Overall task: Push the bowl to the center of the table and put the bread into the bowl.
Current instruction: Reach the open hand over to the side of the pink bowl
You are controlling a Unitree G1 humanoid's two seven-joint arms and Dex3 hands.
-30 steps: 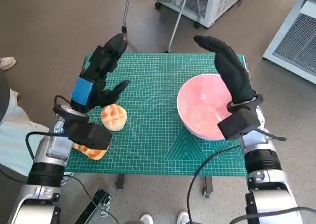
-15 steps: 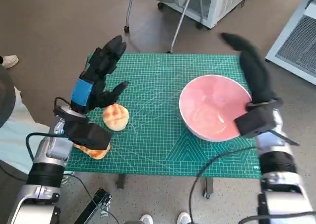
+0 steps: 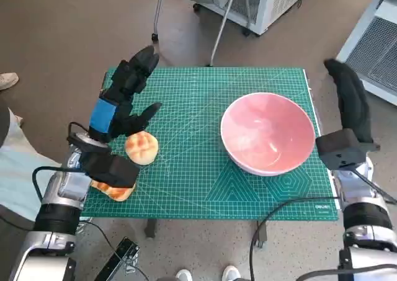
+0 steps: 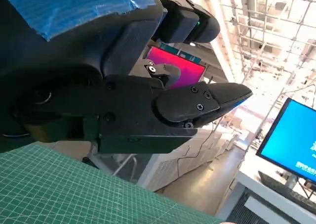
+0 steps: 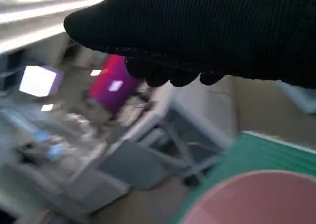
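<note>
A pink bowl [image 3: 268,141] sits on the right half of the green cutting mat [image 3: 198,101]; its rim also shows in the right wrist view [image 5: 256,199]. A round golden bread roll [image 3: 141,148] lies on the mat's left side, and a second piece of bread [image 3: 114,190] lies at the near left edge, partly hidden under my left forearm. My left hand [image 3: 124,98] hovers above the roll with fingers spread and holds nothing. My right hand [image 3: 350,101] is raised off the mat's right edge, beside the bowl and apart from it, fingers extended.
A chair's metal legs and casters [image 3: 214,30] stand beyond the table's far edge, with a white cabinet [image 3: 273,2] behind and another white unit [image 3: 375,42] at the right. A shoe [image 3: 8,79] shows on the floor at the left.
My right hand has swung from over the bowl out to the right, past the mat's edge. The bowl sits where it was and the left hand has kept its place.
</note>
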